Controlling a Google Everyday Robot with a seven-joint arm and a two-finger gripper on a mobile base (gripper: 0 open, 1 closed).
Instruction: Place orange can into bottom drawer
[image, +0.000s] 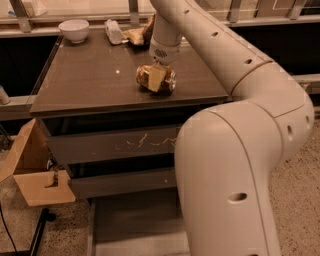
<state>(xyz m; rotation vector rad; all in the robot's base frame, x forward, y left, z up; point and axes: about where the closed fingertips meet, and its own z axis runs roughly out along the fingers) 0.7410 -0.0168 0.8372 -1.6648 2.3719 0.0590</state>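
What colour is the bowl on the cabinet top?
White bowl, camera view; end effector at the orange can.

I see a dark brown cabinet top (90, 82) under my gripper (156, 76), which sits low over the right front part of that surface. Right at the gripper, the orange can (143, 76) lies on its side on the top. Behind the gripper, near the back edge, rests a brown-and-tan snack bag (136, 35). Just left of the bag a small clear plastic bottle (114, 32) lies on its side. Further back and left, well apart from the gripper, a white bowl (73, 30) stands upright by the rear left corner.
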